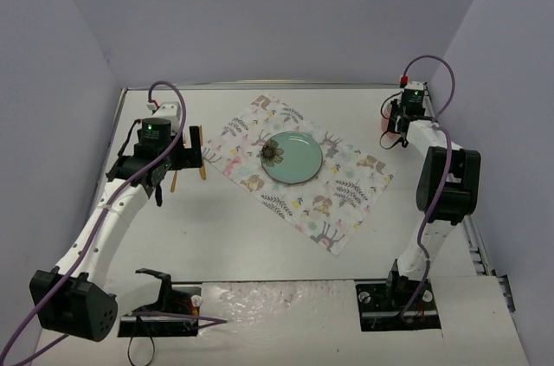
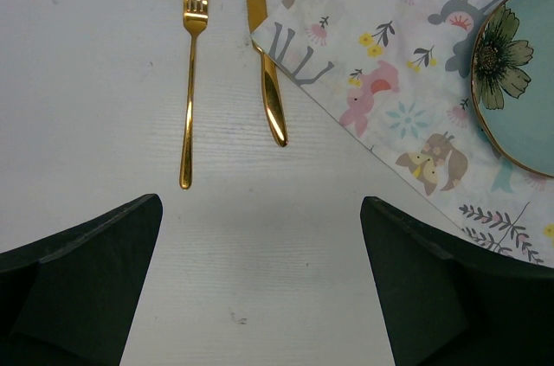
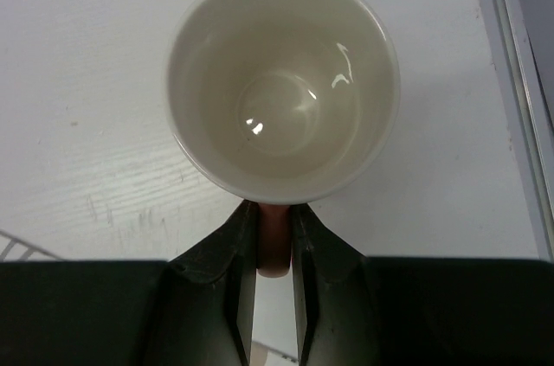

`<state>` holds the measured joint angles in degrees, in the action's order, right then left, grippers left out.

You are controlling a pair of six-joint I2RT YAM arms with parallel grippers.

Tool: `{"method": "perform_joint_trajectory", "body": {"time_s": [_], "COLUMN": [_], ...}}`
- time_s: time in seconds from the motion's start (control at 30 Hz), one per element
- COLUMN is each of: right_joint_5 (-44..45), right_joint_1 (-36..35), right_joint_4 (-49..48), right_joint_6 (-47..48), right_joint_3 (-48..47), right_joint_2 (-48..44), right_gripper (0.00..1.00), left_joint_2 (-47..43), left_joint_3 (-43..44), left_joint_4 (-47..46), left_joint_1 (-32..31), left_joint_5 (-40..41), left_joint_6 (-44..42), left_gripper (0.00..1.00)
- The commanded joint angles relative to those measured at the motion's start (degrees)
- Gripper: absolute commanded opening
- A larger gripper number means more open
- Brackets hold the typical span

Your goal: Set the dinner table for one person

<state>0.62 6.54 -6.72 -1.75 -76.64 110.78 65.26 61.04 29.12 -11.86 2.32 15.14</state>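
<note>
Tabletop [image 1: 260,245] spans the scene beyond both arm bases. At its centre lies a floral placemat [image 1: 346,184] bearing a teal plate [image 1: 294,158], with a gold fork [image 2: 189,89] and knife [image 2: 264,54] to the left. Left end effector [image 2: 260,202] hangs wide open and empty above the cutlery. Right end effector [image 3: 273,227], far right, pinches the pink handle [image 3: 274,249] of a mug [image 3: 281,80].

Knife [image 2: 264,54]: blade tip is cut off by the top edge of the left wrist view.
Plate [image 2: 519,89]: right part is cut off by the same view's right edge.
Mug handle [image 3: 273,253]: largely covered by the fingers of the right gripper [image 3: 273,210].
</note>
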Motion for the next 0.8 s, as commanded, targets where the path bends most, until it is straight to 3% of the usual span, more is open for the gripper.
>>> {"method": "perform_joint_trajectory", "body": {"time_s": [0.0,0.77], "right_joint_5": [-2.75,-1.58], "right_joint_1": [-1.76,-6.19], "right_joint_4": [-4.16,-13.05], "right_joint_6": [1.13,1.13], "right_joint_3": [5.22,15.55], "right_joint_2": [-9.1,-21.75], "right_gripper": [0.0,0.0], "left_joint_2": [-2.45,-3.48], "left_joint_3": [0.59,0.4], "left_joint_4": [-3.28,-3.63], "left_joint_1": [0.52,0.43], "left_joint_5": [-0.48,-0.65], "left_joint_6": [0.49,0.86], "left_gripper": [0.97,0.97]}}
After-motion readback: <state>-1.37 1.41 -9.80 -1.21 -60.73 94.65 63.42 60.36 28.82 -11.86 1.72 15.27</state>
